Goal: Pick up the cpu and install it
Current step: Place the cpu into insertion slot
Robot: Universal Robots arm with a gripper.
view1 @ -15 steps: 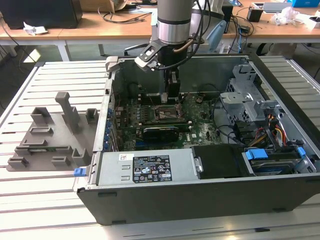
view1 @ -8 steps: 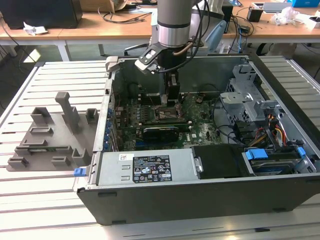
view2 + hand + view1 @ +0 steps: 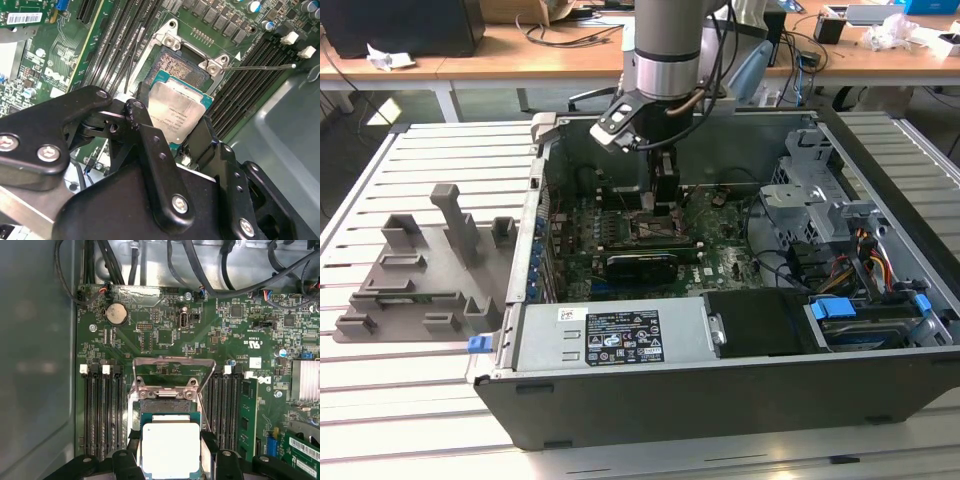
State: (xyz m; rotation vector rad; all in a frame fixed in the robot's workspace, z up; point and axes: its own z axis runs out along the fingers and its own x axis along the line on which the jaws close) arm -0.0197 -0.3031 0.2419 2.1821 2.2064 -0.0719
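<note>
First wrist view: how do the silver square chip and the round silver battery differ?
The flat square silver-topped cpu has a green rim; the round silver coin battery sits in a dark ring. The cpu is clamped by the black gripper over the open socket; the battery is seated on the green board. Both show bare metal faces.

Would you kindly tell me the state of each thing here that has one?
cpu: held by two edges, over the socket.
gripper: shut on the cpu.
socket: uncovered, contacts exposed.
load plate: swung up, open.
socket lever: released.
computer case: lying flat, side open.
</note>
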